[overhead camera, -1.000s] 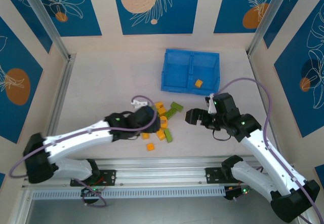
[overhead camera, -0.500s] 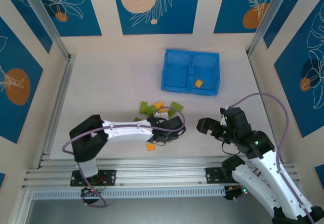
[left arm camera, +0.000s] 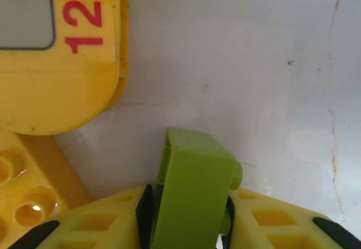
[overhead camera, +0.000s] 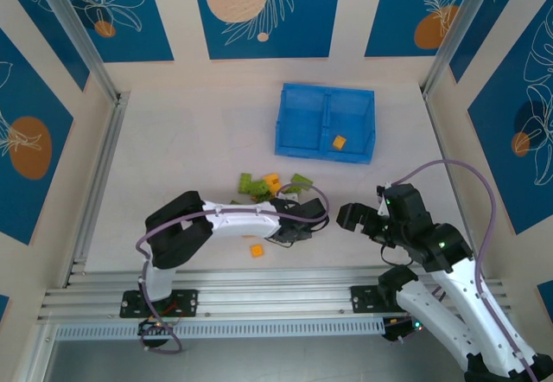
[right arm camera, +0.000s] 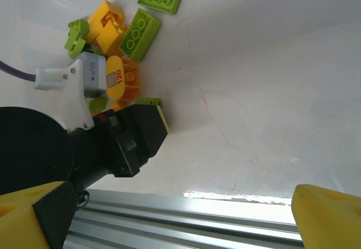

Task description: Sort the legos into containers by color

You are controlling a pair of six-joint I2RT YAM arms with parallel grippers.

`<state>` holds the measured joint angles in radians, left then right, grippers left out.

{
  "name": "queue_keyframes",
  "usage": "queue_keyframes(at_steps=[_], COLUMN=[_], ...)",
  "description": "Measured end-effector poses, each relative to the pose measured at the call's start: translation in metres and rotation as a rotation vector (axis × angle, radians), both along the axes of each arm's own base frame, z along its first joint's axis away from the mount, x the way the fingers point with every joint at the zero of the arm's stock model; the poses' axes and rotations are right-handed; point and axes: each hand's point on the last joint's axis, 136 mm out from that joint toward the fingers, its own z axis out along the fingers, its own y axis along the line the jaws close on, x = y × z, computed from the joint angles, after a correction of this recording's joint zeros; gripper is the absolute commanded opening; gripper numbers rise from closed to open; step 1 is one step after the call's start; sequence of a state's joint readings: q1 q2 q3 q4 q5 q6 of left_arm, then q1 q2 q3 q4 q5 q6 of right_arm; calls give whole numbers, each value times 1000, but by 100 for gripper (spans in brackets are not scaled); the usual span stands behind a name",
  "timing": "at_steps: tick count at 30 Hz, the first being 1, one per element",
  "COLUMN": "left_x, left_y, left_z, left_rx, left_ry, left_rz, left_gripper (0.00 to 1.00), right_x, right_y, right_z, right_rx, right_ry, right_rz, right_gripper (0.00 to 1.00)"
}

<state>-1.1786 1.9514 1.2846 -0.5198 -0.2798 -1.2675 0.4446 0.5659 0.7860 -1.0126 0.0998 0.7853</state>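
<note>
The left gripper (left arm camera: 189,229) has its yellow fingers (left arm camera: 271,223) closed against a lime-green studded plastic brick (left arm camera: 194,192) at the lower centre of the left wrist view, black pads pressing both its sides; to the upper left lies a yellow oval plastic piece printed 120 (left arm camera: 62,52); an orange-yellow studded brick (left arm camera: 22,198) sits at the lower left edge; from above, the other loose bricks (overhead camera: 259,183) cluster mid-frame, below the bright blue two-compartment plastic bin (overhead camera: 302,131) — its right compartment holds one orange brick (overhead camera: 339,142); the right gripper (right arm camera: 177,204) — spread wide, gripping nothing — hangs right of the pile.
</note>
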Motion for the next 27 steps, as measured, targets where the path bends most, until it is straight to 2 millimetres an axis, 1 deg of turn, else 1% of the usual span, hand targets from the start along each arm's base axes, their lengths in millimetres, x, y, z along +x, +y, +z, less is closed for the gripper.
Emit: queue_keyframes(at_steps=[5, 7, 9, 10, 11, 13, 16, 17, 19, 21, 23, 24, 25, 27], left_x=[0, 0, 1, 3, 7, 20, 53, 70, 104, 141, 178, 197, 213, 251], left_y=[0, 0, 1, 2, 1, -3, -12, -13, -13, -8, -6, -9, -11, -21], left_z=[1, 1, 6, 11, 21, 48, 104, 124, 157, 183, 201, 206, 209, 205], left_rx=[8, 15, 29, 36, 37, 19, -40, -60, -90, -98, -97, -90, -80, -54], left_ry=[-3, -8, -19, -28, -51, -107, -223, -268, -350, -424, -487, -520, -544, -588], left_rz=[-20, -37, -61, -71, -84, -105, -127, -126, -117, -101, -91, -98, -106, -131], left_gripper=[18, 16, 14, 14, 13, 12, 9, 9, 9, 9, 9, 8, 9, 9], right_x=[-2, -2, -2, -2, -3, -4, -5, -6, -7, -7, -7, -7, -6, -6], right_y=[5, 6, 7, 6, 6, 5, 0, -1, -4, -4, -4, -4, -3, -3], right_z=[12, 17, 23, 26, 31, 40, 53, 56, 58, 58, 58, 58, 58, 58], right_rx=[37, 49, 64, 72, 83, 103, 131, 138, 144, 148, 153, 158, 160, 166], right_ry=[-12, -17, -30, -39, -52, -85, -141, -155, -168, -167, -163, -161, -161, -158], right_rz=[17, 17, 11, 7, 2, -10, -37, -45, -59, -65, -70, -73, -74, -76], right_gripper=[99, 100, 99, 99, 100, 100, 100, 100, 100, 100, 100, 100, 100, 100])
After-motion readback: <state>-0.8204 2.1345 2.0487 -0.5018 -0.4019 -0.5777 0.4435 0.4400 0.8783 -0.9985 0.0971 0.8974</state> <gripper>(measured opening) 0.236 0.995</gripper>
